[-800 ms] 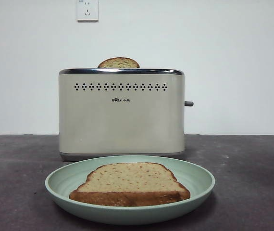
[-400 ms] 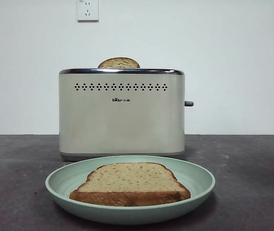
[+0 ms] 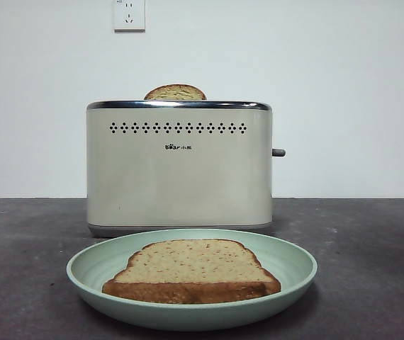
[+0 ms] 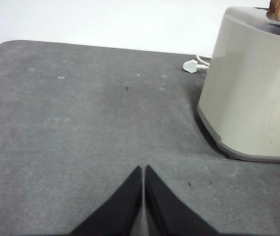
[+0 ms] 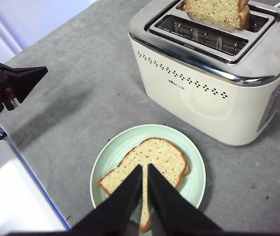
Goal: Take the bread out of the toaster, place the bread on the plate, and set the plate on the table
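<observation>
Grippers, two, mine. Right gripper (image 5: 145,169): jaws pressed together, holding nothing, poised high over the plate. Left gripper (image 4: 143,172): jaws likewise closed and empty, low over the bare table (image 4: 71,123), off the toaster's end and well apart from it.

Bread, item one (image 3: 191,270): one slice lying flat in the plate (image 3: 290,273), wholly inside the rim, crust edge toward the table's front edge.

Bread, item two (image 5: 213,11): a second slice standing upright in the toaster's rear slot, domed top showing above the chrome rim. The front slot is empty.

Toaster (image 3: 179,166): standing behind the plate, grey lever on one end, its plug (image 4: 193,66) lying on the table just beyond it.

Status, as I judge it: plate sits on the table with bread on it, so what remains, if anything, is the slice in the slot.

Handling note for that slice: I would open my jaws before descending, come straight down over the rear slot, close on the two flat faces just below the dome, and lift vertically so the crust does not catch the slot guides. Grip lightly; the crumb looks soft. Set it down flat beside or on the first slice, keeping clear of the plate's rim.
</observation>
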Robot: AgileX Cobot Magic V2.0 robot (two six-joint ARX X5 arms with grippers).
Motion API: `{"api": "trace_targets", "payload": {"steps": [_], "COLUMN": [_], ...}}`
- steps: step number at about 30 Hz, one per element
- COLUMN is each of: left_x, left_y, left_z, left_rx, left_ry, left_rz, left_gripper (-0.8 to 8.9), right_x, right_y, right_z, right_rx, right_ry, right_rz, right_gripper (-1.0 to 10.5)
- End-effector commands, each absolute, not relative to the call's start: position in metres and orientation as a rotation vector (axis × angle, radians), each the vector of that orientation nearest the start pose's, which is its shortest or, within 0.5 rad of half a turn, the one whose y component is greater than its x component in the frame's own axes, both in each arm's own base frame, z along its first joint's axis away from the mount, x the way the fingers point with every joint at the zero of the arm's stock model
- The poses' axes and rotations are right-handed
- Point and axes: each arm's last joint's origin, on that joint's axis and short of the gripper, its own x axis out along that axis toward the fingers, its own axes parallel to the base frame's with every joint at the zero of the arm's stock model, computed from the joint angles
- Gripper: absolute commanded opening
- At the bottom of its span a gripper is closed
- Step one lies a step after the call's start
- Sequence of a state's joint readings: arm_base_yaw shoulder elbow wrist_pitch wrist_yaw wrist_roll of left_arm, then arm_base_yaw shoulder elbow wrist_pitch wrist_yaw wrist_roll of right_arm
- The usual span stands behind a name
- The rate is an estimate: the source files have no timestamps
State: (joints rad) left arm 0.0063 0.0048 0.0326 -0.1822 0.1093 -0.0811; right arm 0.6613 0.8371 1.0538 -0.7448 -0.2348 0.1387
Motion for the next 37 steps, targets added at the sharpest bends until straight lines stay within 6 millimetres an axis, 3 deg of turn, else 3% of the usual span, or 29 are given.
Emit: {"api": "trace_targets", "payload": {"steps": [1, 15, 24, 29, 37], "left_x": [0.095, 0.095, 0.095, 0.095, 0.095], "left_y": [-0.002, -0.002, -0.002, -0.002, -0.002], "left_z": [0.150, 0.150, 0.150, 0.150, 0.150], "left_rx": [-0.101, -0.102, -0.101, -0.101, -0.101], "left_ry": [0.197, 0.197, 0.197, 0.197, 0.197], "left_rz": [-0.094, -0.094, -0.094, -0.094, -0.094], "left_gripper": [0.07, 0.07, 0.07, 0.07, 0.07], "right_x": [0.116, 0.115, 0.120, 0.116, 0.103], "right_y": [0.100, 0.099, 0.050, 0.025, 0.008], "right_z": [0.365, 0.367, 0.380, 0.356, 0.290], "right_rx": [0.017, -0.024, -0.005, 0.020, 0.008], "right_ry": [0.582, 0.545, 0.307, 0.191, 0.005], "right_rz": [0.844, 0.844, 0.592, 0.428, 0.272], "right_gripper": [0.0, 0.0, 0.0, 0.0, 0.0]}}
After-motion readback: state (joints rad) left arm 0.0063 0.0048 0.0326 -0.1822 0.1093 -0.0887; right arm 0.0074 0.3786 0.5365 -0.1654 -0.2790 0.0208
